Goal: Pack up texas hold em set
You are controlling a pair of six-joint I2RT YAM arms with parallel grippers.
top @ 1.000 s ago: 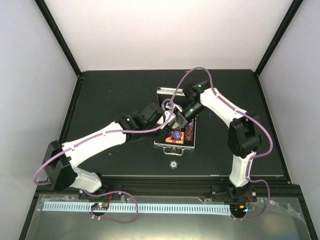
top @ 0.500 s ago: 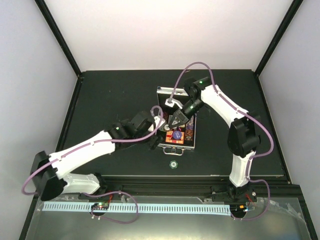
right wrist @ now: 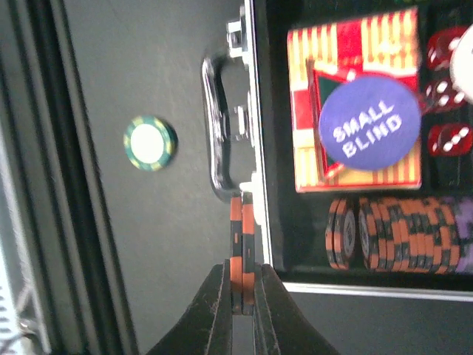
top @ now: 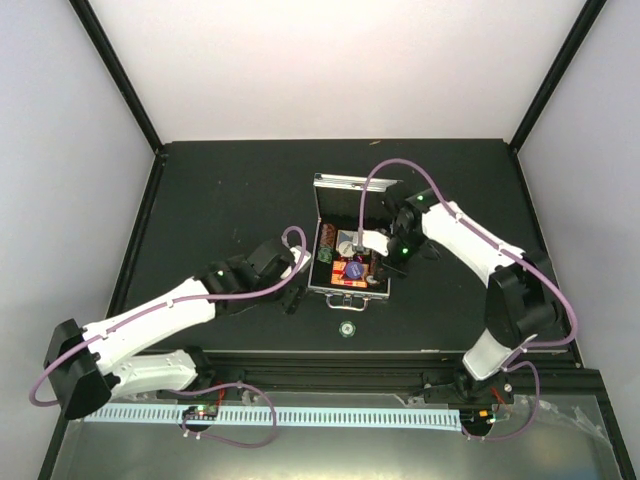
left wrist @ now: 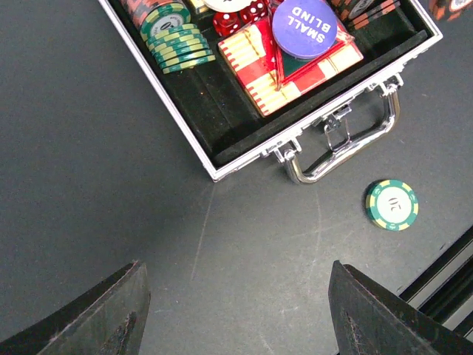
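Chips [right wrist: 242, 237], 2 of them, orange and black, stand edge-on in the right gripper [right wrist: 242, 285], whose fingers are clamped tight on them at the lower middle of the right wrist view. They sit just left of the case [right wrist: 259, 148] rim, below the end of its handle [right wrist: 214, 126] (whether they touch the rim I cannot tell). Right of the rim, inside the case, a row of orange chips [right wrist: 399, 233] lies along the lower edge, and above it the striped deck [right wrist: 347, 44] carries a purple "SMALL BLIND" button [right wrist: 369, 122]. Red dice [right wrist: 443, 89] show at the right edge. At the left of that view 1 green chip [right wrist: 150, 143] lies alone on the table [right wrist: 111, 59].

The left gripper [left wrist: 244, 310] is spread wide with nothing between its fingers [left wrist: 118, 318], over bare table at the bottom of the left wrist view. Above it the open case fills the upper half of that frame, with a short stack of green chips [left wrist: 174, 41] at its upper left.

In the top view the case lies at the middle of the table with its lid [top: 340, 182] raised on the far side, the left gripper to its lower left and the right gripper at its lower right corner.
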